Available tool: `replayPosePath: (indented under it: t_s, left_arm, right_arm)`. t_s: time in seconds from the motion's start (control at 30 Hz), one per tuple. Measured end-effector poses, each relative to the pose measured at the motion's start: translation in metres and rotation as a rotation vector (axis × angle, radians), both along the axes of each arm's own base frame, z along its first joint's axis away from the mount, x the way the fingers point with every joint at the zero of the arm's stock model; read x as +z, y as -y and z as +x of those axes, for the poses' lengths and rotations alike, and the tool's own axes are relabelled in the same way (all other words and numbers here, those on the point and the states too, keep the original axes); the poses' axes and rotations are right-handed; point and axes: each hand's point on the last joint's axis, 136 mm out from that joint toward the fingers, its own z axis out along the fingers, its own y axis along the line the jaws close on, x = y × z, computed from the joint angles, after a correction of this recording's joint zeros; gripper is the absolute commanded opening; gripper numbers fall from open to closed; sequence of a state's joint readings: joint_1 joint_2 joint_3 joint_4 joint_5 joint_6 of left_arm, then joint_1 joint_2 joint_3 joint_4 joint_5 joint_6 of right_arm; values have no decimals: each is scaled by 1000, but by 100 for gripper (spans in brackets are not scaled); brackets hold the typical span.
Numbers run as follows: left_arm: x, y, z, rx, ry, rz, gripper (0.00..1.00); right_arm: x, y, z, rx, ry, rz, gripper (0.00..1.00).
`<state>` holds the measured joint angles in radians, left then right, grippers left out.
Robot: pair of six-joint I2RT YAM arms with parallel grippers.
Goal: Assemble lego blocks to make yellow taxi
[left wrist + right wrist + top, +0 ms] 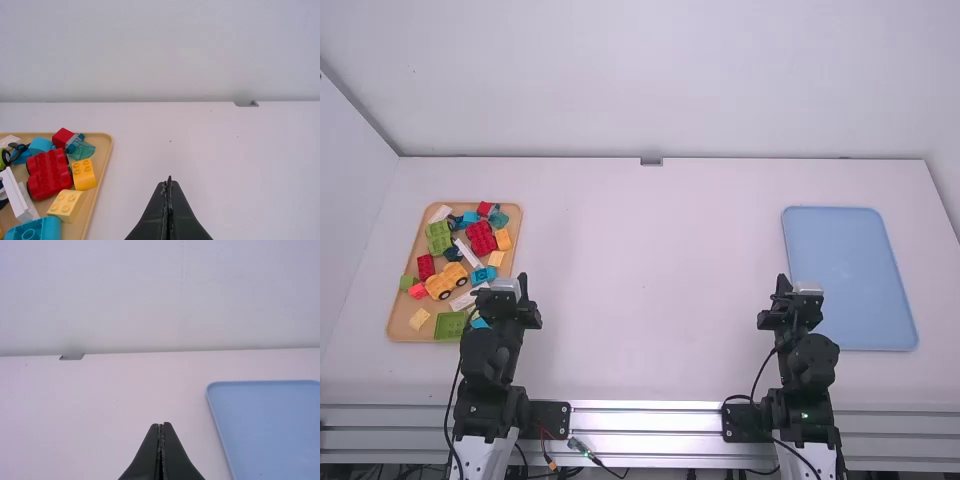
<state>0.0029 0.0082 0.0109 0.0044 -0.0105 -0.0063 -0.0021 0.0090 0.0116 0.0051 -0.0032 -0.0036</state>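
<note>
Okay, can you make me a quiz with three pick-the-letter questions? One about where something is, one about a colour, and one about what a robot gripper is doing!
1. Where are the Lego blocks?
A) In the middle of the table
B) On the tan tray
C) In the right gripper

2. What colour is the right-hand tray?
A) Green
B) Red
C) Blue

3. How are the left gripper's fingers?
A) Shut, with nothing between them
B) Spread wide open
C) Shut on a red block

Right letters:
1. B: the high view shows them piled on the tan tray, on the table's left side.
2. C: the high view and the right wrist view both show a light blue surface.
3. A: in the left wrist view the fingertips meet, holding nothing.
</note>
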Motion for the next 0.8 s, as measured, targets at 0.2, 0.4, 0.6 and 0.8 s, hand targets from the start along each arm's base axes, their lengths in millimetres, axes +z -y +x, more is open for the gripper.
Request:
replayPosePath:
  t_s: [0.2,0.4,0.6,0.8]
  left_arm:
    - [0,0,0,0,0,0,2]
    - [-7,0,1,1,-32,0,7]
    - [-3,-3,3,17,-56,2,14]
    - [15,-9,7,53,-60,7,24]
  right_arm:
    - [0,0,0,0,0,-1,2]
    - [-8,0,1,-3,-40,-1,7]
    - [-7,1,2,-3,-93,-1,14]
    - [10,1,7,-6,-138,-1,24]
